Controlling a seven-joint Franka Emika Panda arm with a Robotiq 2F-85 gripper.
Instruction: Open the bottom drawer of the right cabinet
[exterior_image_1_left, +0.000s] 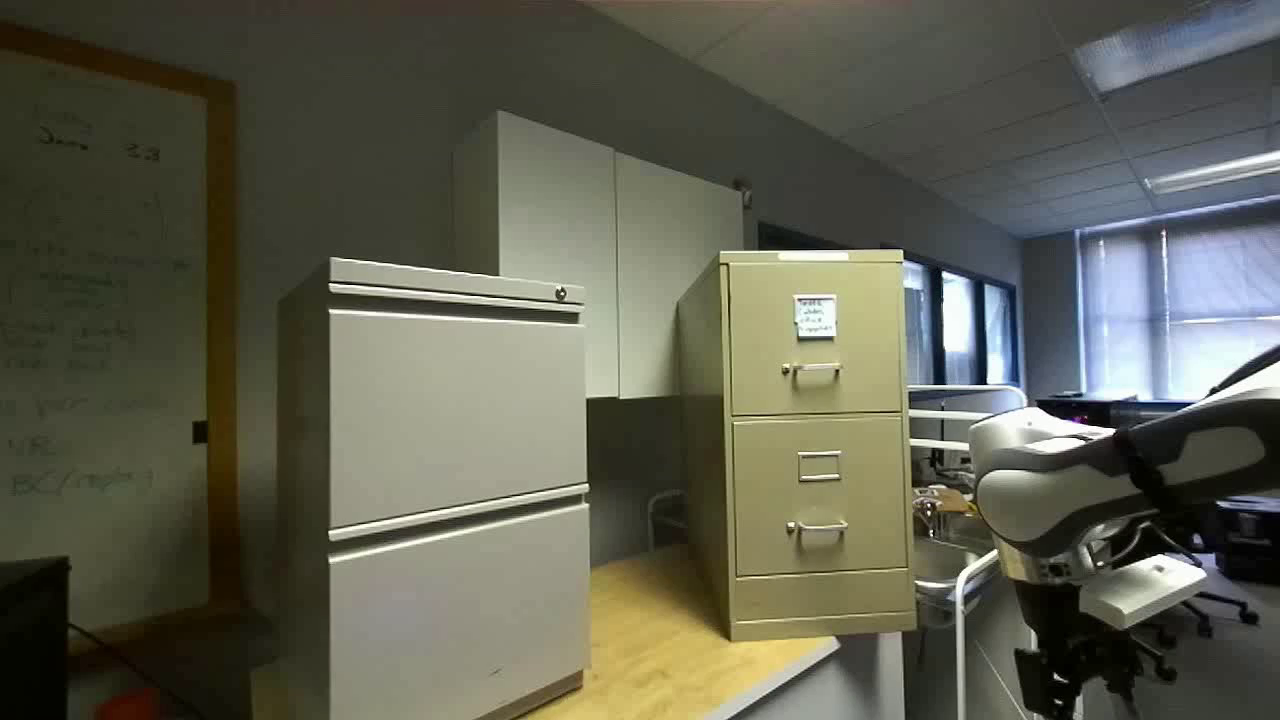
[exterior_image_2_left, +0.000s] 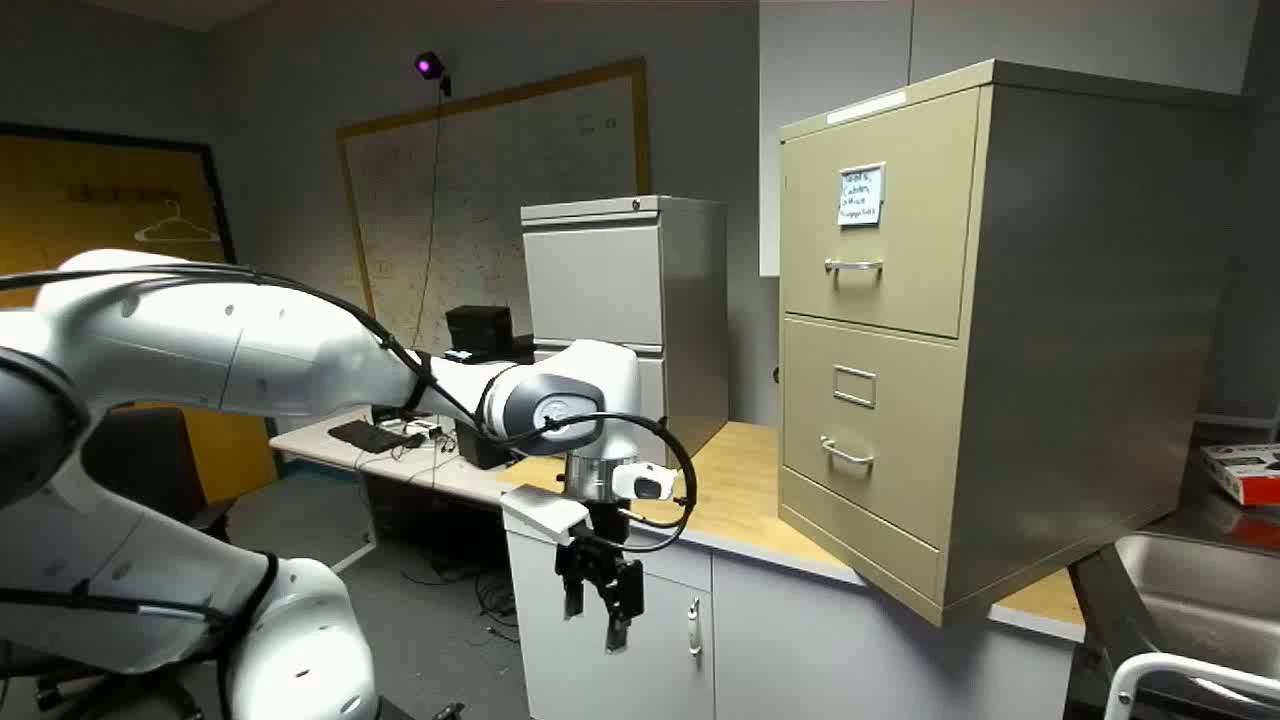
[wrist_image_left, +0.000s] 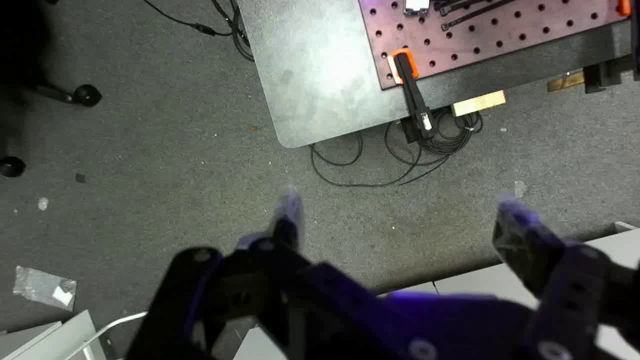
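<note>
The right cabinet, a tan metal filing cabinet, stands on the wooden counter in both exterior views (exterior_image_1_left: 712, 440) (exterior_image_2_left: 1080, 330). Its bottom drawer (exterior_image_1_left: 770, 500) (exterior_image_2_left: 900, 430) is shut flush. The small silver handle (exterior_image_1_left: 822, 527) (exterior_image_2_left: 847, 456) of this drawer sits below an empty label frame. The upper drawer is shut too and carries a paper label. My gripper (exterior_image_2_left: 594, 622) points down in front of the counter, lower than the handle and apart from the cabinet. In the wrist view my gripper (wrist_image_left: 400, 202) is open and empty, fingers wide apart over the floor. The cabinet is out of the wrist view.
A light-grey cabinet (exterior_image_1_left: 455, 420) (exterior_image_2_left: 595, 285) stands beside the tan one on the counter (exterior_image_1_left: 650, 620) (exterior_image_2_left: 745, 480). White cupboard doors (exterior_image_2_left: 800, 630) are under the counter. A sink (exterior_image_2_left: 1200, 600) and white rail (exterior_image_2_left: 1200, 665) are nearby. A dark table (wrist_image_left: 325, 65) with a clamp (wrist_image_left: 415, 95) shows below.
</note>
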